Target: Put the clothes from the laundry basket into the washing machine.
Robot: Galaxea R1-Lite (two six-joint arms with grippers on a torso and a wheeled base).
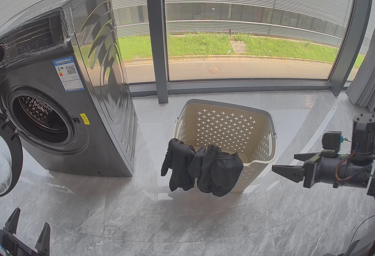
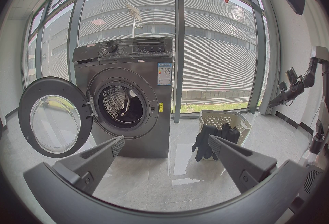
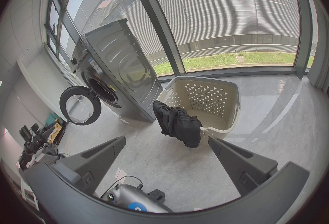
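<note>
Since the right gripper [image 1: 284, 163] and left gripper [image 1: 31, 218] are held spread and empty, the clothes [image 1: 201, 168] draped over the basket [image 1: 226, 127] rim should be gripped mid-bunch.

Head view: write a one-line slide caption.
Dark clothes hang over the near rim of the cream laundry basket beside the open washing machine; left pincer and right pincer both open.
</note>
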